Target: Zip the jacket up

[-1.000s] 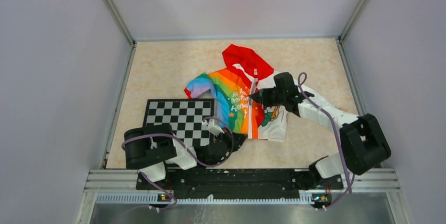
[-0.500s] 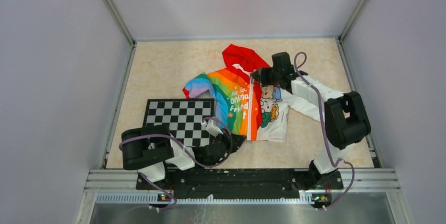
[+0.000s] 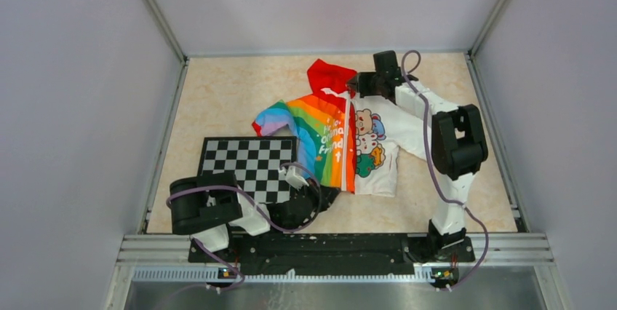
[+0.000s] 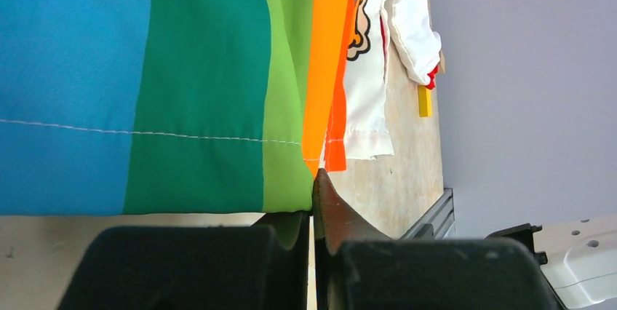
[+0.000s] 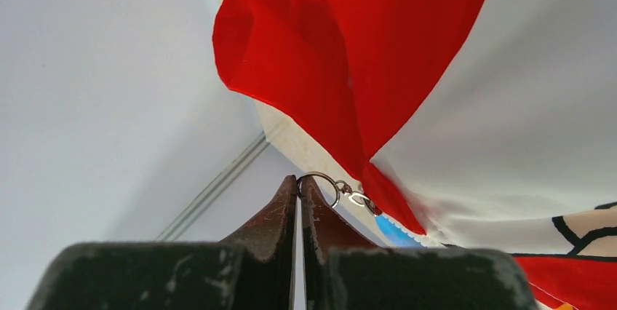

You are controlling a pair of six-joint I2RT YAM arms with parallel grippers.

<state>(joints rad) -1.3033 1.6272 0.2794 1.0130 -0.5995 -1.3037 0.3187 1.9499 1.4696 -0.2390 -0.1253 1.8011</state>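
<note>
- We see the jacket (image 3: 342,142) lying flat on the table (image 3: 218,99), in the middle and a bit to the far side.
- Its red hood (image 3: 329,77) points to the far wall, and its bottom edge is on the near side.
- The left half has rainbow stripes. The right half is white with a cartoon bear (image 3: 367,124) on it.
- There are white letters (image 3: 331,142) on the rainbow half, and we can read the word 'Friend' there.
- A white zip (image 3: 350,142) runs down the middle, between the two halves.
- The right gripper (image 5: 299,183) is at the far end of the zip, just beside the hood. Its jaws are pressed tight together on the little metal zip ring (image 5: 325,176).
- The left gripper (image 4: 313,201) is at the near edge of the jacket. Its jaws are squeezed together on the bottom edge, where the green stripe meets the orange one.
- A black and white checkerboard (image 3: 251,161) lies on the near left, with the rainbow half touching its far right corner.
- In the left wrist view we see a small yellow block (image 4: 424,100) on the table, just beside the white sleeve.
</note>
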